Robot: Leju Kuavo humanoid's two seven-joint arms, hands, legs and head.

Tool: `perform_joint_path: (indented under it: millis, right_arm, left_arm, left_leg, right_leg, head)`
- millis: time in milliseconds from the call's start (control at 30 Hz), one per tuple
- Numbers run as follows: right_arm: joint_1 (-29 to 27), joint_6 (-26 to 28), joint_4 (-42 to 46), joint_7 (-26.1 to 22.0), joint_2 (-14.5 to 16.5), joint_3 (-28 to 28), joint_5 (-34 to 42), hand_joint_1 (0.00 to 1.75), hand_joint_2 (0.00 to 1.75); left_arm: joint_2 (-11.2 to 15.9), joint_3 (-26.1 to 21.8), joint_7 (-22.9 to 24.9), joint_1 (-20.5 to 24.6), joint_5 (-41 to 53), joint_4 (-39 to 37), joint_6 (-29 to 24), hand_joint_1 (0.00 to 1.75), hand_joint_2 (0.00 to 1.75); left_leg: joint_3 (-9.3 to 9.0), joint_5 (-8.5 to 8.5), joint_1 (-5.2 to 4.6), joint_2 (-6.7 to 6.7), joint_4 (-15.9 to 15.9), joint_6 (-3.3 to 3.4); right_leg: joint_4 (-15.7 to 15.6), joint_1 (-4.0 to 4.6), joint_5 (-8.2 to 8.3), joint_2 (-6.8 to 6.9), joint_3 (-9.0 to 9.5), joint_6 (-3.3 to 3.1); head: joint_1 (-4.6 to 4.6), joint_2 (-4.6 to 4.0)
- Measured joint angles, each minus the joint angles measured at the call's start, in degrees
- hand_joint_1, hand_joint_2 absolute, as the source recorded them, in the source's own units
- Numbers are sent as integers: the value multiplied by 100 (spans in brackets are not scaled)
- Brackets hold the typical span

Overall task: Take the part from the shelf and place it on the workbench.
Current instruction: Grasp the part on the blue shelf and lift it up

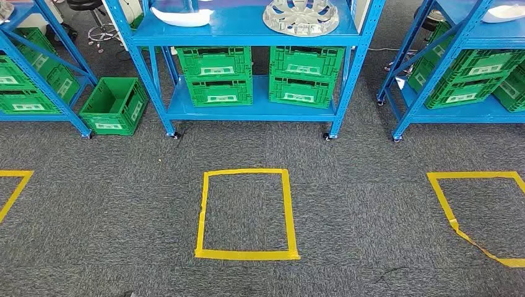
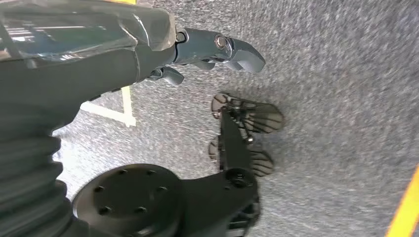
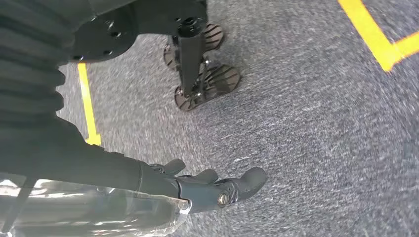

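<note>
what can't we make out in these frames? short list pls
- Silver wheel cover on the blue shelf, head view: far side cut by the picture's edge.
- White part beside it: shape unclear.
- Crate labels: too small to read.
- Left hand, right hand: wrist views, motion-blurred carpet behind.

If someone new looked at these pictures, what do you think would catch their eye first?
Probably the blue shelf straight ahead, with a silver wheel cover and a white part on its upper level and green crates stacked below. Next, the yellow tape square on the grey carpet before it. The left hand and right hand hang empty above the floor.
</note>
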State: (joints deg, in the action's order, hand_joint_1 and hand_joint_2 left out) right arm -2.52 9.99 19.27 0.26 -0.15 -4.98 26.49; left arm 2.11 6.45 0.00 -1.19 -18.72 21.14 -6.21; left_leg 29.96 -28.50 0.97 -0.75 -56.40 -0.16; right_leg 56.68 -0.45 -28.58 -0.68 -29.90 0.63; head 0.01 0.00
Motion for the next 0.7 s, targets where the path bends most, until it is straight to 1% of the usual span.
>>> perform_joint_path:
  millis: [67,233,300,367,433,500,567,700]
  right_arm:
    - [37,58,-21,0,-2,-29,156,0,0]
    - [225,368,-116,-3,-16,-186,898,0,0]
    - [277,481,-133,-87,-23,-239,1138,0,87]
    - [305,513,-140,-233,-27,-267,1319,0,87]
    - [309,327,-141,-361,-36,-271,1442,0,0]
    - [304,74,-141,-501,-49,-269,1513,0,87]
    - [298,-18,-141,-677,-54,-261,1548,0,175]
    - [286,-74,-141,-887,-52,-224,1601,0,175]
  left_arm:
    - [17,41,-1,41,-107,-9,-37,0,0]
    - [110,257,-29,213,-643,-69,-275,0,0]
    - [137,318,-96,250,-841,-87,-448,0,0]
    - [150,353,-199,271,-1005,-97,-632,0,0]
    - [153,367,-365,280,-1068,-103,-809,0,0]
    - [154,384,-556,283,-1055,-110,-954,0,0]
    - [153,411,-669,282,-1028,-119,-1000,0,0]
    - [153,465,-731,281,-1008,-138,-905,0,0]
  left_leg:
    - [0,0,0,0,0,0]
    - [-1,1,0,0,0,0]
    - [-1,1,0,0,0,0]
    - [0,1,0,0,0,0]
    - [2,1,0,0,0,0]
    - [4,0,0,0,0,0]
    - [4,0,0,0,0,0]
    - [4,-1,0,0,-3,1]
  right_leg:
    - [0,0,0,0,0,0]
    - [0,0,0,0,0,0]
    - [0,0,0,0,0,0]
    - [0,0,0,0,-1,0]
    - [0,0,0,0,-2,0]
    - [0,0,0,0,-4,0]
    - [0,0,0,0,-4,0]
    - [-1,-2,0,0,-4,1]
  head:
    - [0,0]
    - [0,0]
    - [0,0]
    - [-1,0]
    - [-1,0]
    - [-1,0]
    - [-1,0]
    - [-1,0]
